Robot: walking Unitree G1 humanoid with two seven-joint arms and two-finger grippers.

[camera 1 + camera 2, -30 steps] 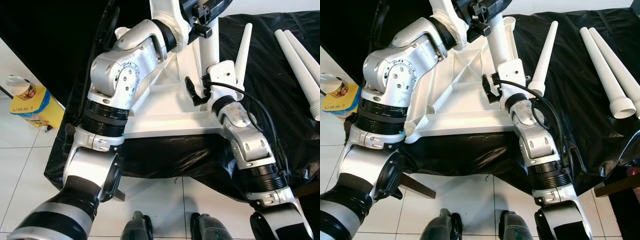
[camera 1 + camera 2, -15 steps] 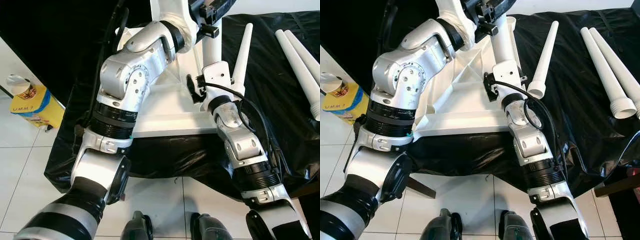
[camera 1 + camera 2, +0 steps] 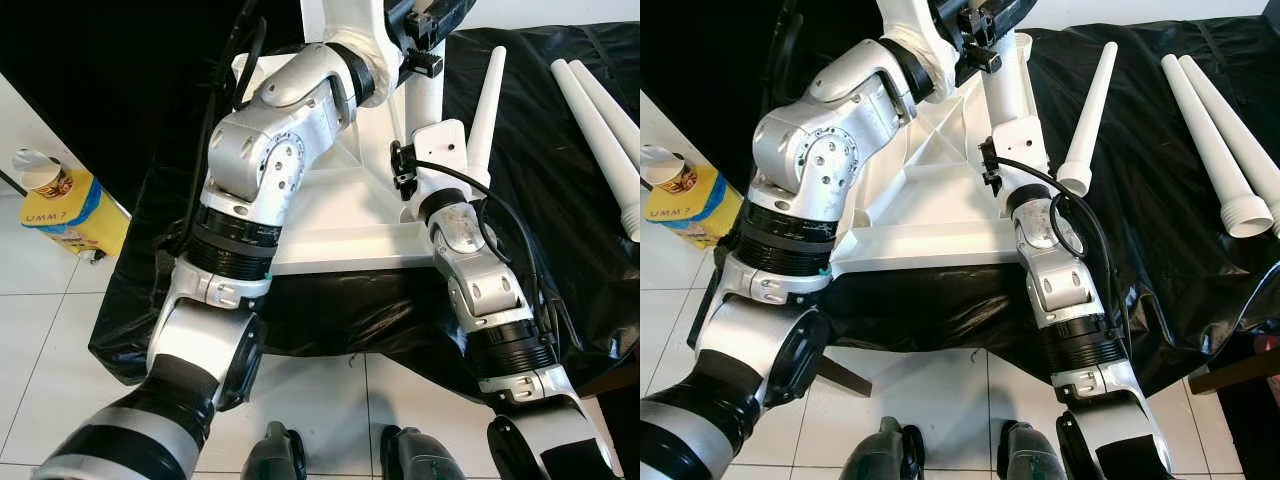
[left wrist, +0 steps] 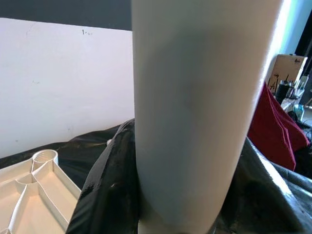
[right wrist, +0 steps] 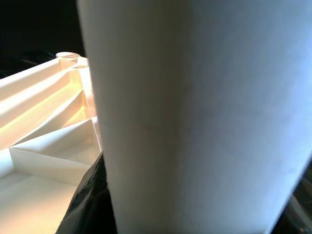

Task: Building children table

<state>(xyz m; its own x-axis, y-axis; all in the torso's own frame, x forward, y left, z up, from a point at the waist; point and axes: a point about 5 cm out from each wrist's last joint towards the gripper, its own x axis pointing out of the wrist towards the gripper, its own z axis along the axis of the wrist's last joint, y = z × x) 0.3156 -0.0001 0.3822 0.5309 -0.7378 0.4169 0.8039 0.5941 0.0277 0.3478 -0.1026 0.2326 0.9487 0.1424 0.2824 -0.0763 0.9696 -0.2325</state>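
Table top: a white plastic children's table top (image 3: pixel 930 215) lies upside down on a black sheet (image 3: pixel 1160 200), its ribbed underside facing up, with a threaded leg socket (image 4: pixel 43 157) at a far corner.
Upright leg: 1 white table leg (image 3: pixel 1005 85) stands at the table top's right side, between both arms.
Left gripper: the left gripper (image 3: pixel 975 25) is at the upper part of the upright leg, at the far edge of the scene; its wrist view has the leg's white tube (image 4: pixel 195 107) right in front of the lens. I cannot tell how far its fingers are parted or whether they clasp the leg.
Right gripper: the right gripper (image 3: pixel 1012 125) sits against the lower part of the same leg, just above the table top; its wrist view also has the tube (image 5: pixel 195 117) pressed close, with the table top's ribs (image 5: pixel 48 126) beside it. Finger spread cannot be told.
Loose legs: 1 tapered white leg (image 3: pixel 1088 110) lies on the sheet just right of the right arm, its wide threaded end nearer; 2 more legs (image 3: pixel 1215 140) lie side by side close together at the far right.
In the way: the bulky left arm (image 3: pixel 810 170) reaches across the table top's left part and hides it.
Floor: white tiles (image 3: pixel 40 340); a yellow carton (image 3: pixel 70 215) with a paper cup (image 3: pixel 40 172) on it at the left.
Writing: the carton reads "UMM ?".
Background: a red cloth (image 4: pixel 275 126) and a cardboard box (image 4: pixel 287 68) show in the left wrist view.
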